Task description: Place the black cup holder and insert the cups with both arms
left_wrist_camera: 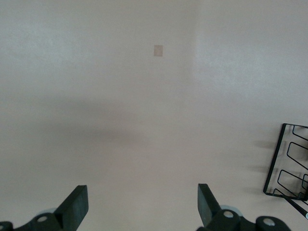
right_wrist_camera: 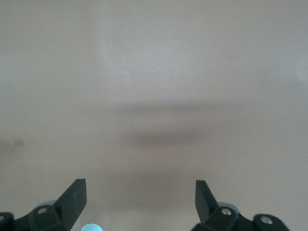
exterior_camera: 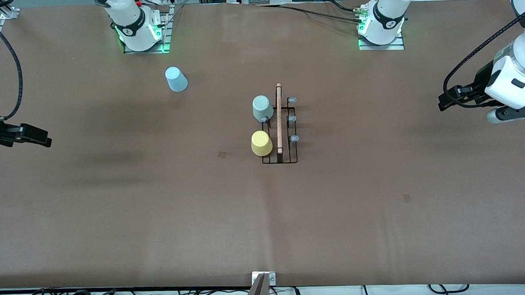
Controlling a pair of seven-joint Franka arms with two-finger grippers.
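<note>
On the brown table, nearest the front camera among the task's things, an upturned yellow plastic cup sits on a prong of the thin black wire cup holder, at nine o'clock from the holder's light wooden rod handle. Next along the same row, farther from the camera, an upturned pale green plastic cup sits on another prong. Three pale grey-tipped prongs at the handle's three o'clock stand bare. Farthest, at about eleven o'clock from the holder and well apart, an upturned light blue plastic cup stands on the table near the right arm's base.

The black two-finger left gripper hangs over the left arm's end of the table, fingers spread wide, holding nothing. The black two-finger right gripper hangs over the right arm's end, likewise spread wide with nothing between its fingers.
</note>
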